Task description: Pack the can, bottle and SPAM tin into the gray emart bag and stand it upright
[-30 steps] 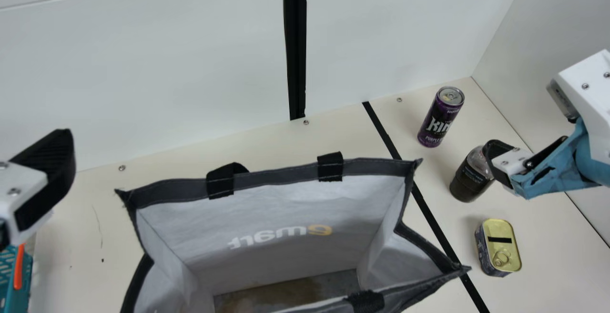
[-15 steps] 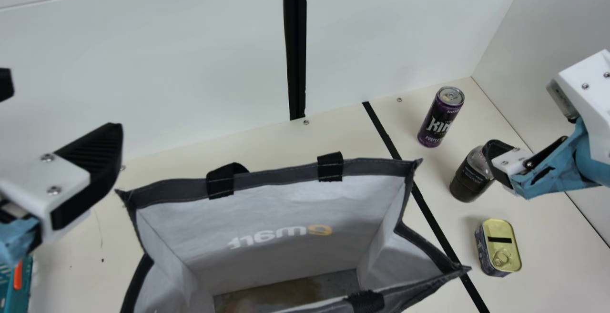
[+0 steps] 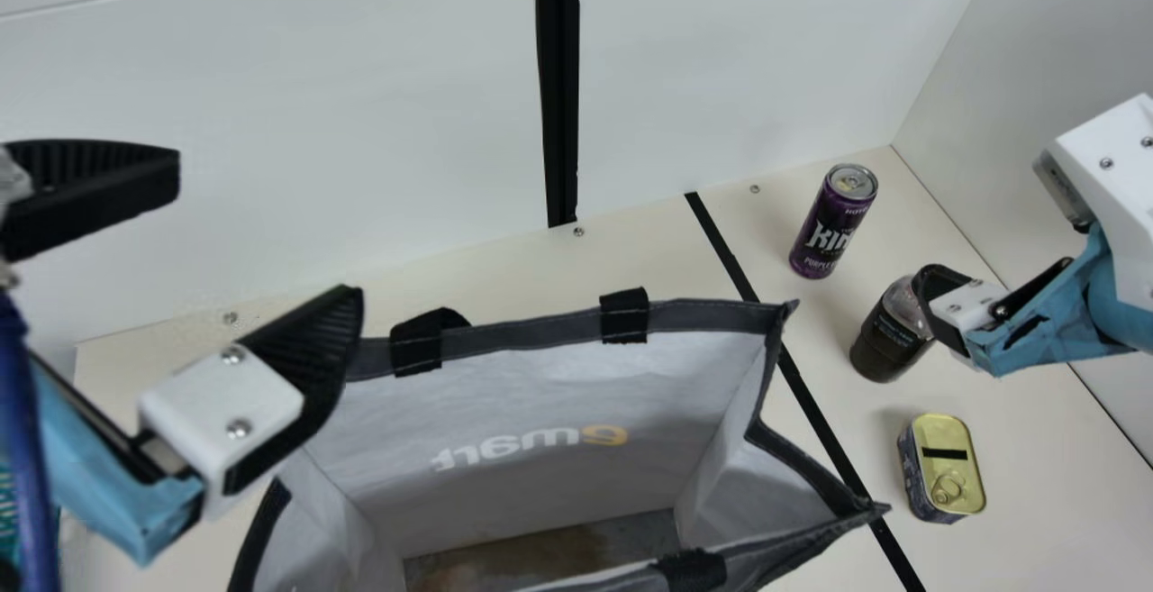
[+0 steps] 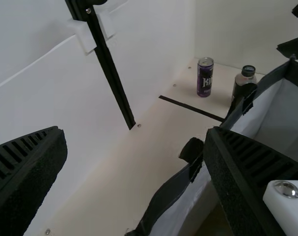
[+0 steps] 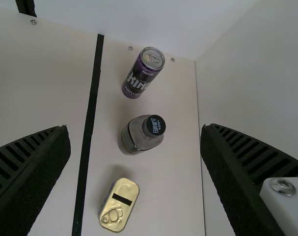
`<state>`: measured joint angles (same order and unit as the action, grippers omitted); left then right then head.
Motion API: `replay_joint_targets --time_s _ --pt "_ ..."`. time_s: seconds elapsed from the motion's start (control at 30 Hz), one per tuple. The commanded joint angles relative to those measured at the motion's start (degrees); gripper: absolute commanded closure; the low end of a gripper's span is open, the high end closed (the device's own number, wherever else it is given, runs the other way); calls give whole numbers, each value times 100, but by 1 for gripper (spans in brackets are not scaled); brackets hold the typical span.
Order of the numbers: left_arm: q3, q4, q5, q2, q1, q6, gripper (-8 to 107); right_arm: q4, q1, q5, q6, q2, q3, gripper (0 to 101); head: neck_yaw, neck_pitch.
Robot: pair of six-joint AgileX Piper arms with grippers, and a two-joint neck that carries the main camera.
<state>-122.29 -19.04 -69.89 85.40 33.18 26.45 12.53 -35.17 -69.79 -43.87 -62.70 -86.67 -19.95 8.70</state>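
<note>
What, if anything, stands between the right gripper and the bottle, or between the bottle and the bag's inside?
Nothing visible blocks the right gripper from the bottle. Between bottle and bag stands the bag's side with its dark rim, so lifting over it looks necessary; the black strip lies flat.

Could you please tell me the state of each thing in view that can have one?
Gray bag: standing, mouth open
Can: upright
Bottle: upright, capped
SPAM tin: lid on, pull ring facing up
Left gripper: jaws open, empty
Right gripper: jaws open, empty
</note>
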Motion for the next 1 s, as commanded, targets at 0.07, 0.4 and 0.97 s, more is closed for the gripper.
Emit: replay_joint_targets --time_s 0.07,0.4,0.97 --pt "41 40 -1 19 235 65 9 0 0 0 0 0 0 6 -5 130" --pt "276 3 -1 139 665 281 9 0 0 0 0 0 0 6 -5 130" --pt "231 -105 -1 619 940 603 9 0 0 0 0 0 0 6 -5 130"
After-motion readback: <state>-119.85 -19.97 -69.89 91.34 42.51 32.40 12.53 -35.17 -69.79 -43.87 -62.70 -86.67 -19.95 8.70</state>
